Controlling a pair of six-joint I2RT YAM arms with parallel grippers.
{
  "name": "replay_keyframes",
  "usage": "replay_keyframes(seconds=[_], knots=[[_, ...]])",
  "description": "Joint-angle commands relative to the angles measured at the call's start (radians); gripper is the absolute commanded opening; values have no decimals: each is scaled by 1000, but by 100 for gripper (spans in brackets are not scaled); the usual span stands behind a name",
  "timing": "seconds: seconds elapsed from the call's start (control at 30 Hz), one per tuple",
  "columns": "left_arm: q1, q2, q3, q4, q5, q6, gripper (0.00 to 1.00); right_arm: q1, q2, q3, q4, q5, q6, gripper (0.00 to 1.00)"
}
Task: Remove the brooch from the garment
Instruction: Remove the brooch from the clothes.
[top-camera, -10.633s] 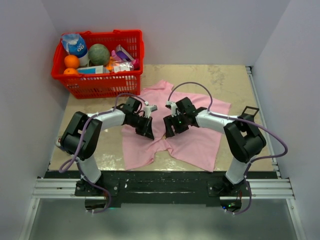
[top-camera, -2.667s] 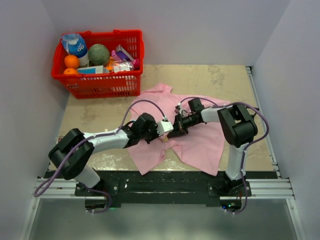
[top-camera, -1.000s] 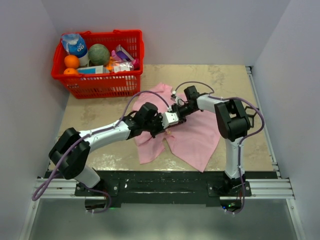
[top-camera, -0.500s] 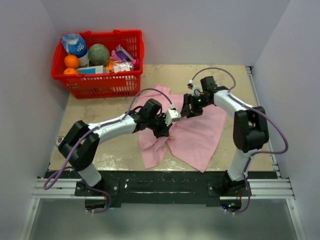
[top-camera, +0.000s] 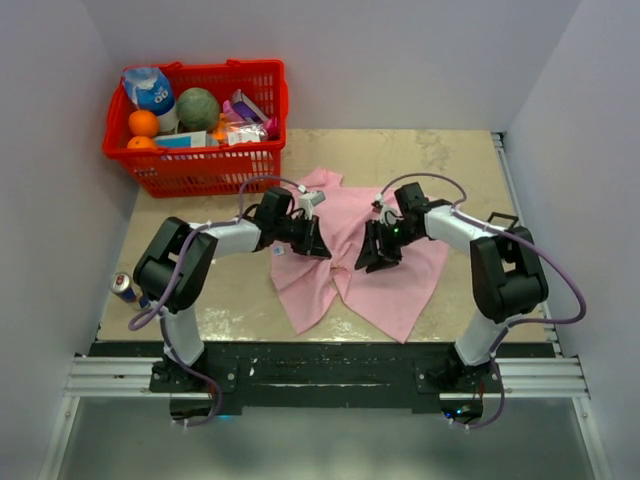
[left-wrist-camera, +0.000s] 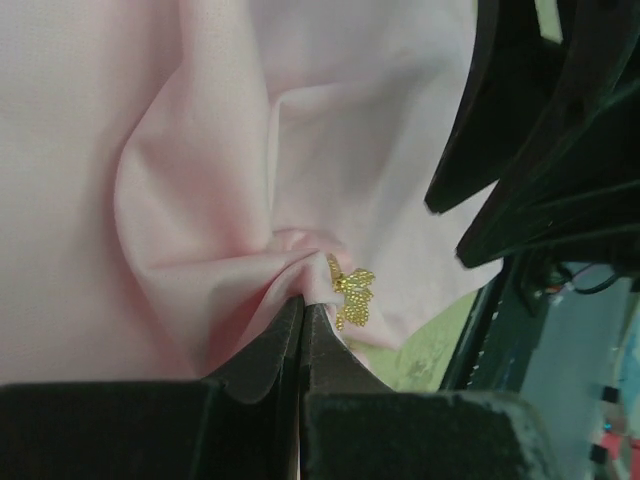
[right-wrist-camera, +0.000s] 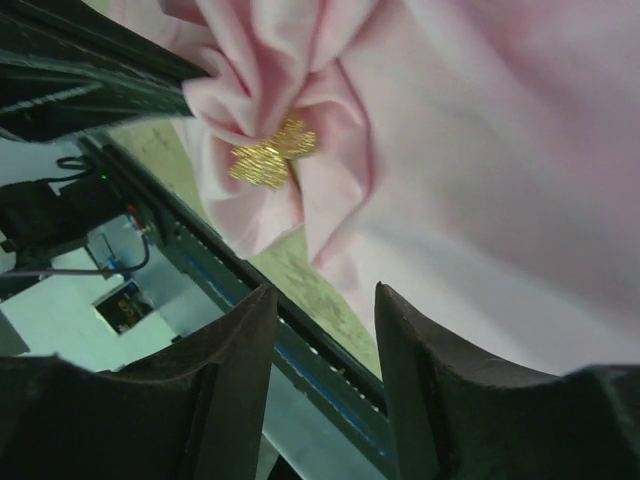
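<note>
The garment, a pink T-shirt (top-camera: 400, 280), lies bunched on the table. My left gripper (top-camera: 316, 247) is shut on a raised fold of its cloth (left-wrist-camera: 200, 120), its tips (left-wrist-camera: 303, 300) pinched right beside the brooch (left-wrist-camera: 350, 295), a small gold beaded cluster pinned on the fold. My right gripper (top-camera: 368, 260) is open just to the right, facing the left one. In the right wrist view the brooch (right-wrist-camera: 270, 155) sits on gathered cloth (right-wrist-camera: 500, 150) a little ahead of the open jaws (right-wrist-camera: 322, 290). From above the brooch is hidden between the grippers.
A red basket (top-camera: 165, 170) with fruit, a bottle and packets stands at the back left. A small red and blue can (top-camera: 122, 286) stands by the left arm's base. The right gripper's black fingers (left-wrist-camera: 530, 150) loom close in the left wrist view.
The left gripper has moved toward the back with the cloth fold. The right gripper has turned and is now beside the fold. The can has come into view.
</note>
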Motion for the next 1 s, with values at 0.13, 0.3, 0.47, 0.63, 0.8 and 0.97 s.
replay_keyframes(seconds=[0.13, 0.3, 0.47, 0.63, 0.8, 0.97], knots=[[-2, 10, -19, 209, 115, -233, 0, 83, -34, -9, 253, -111, 237, 44], [0, -5, -32, 207, 108, -233, 0, 83, 35, -26, 306, -120, 325, 42], [3, -8, -33, 198, 95, -236, 0, 85, 62, -20, 278, -93, 334, 38], [18, -3, -36, 209, 92, -257, 0, 82, 54, -23, 243, -63, 329, 37], [20, -6, -41, 210, 103, -256, 0, 82, 72, -29, 255, -62, 343, 37], [20, -16, -52, 212, 105, -256, 0, 80, 100, -18, 289, -65, 362, 36]])
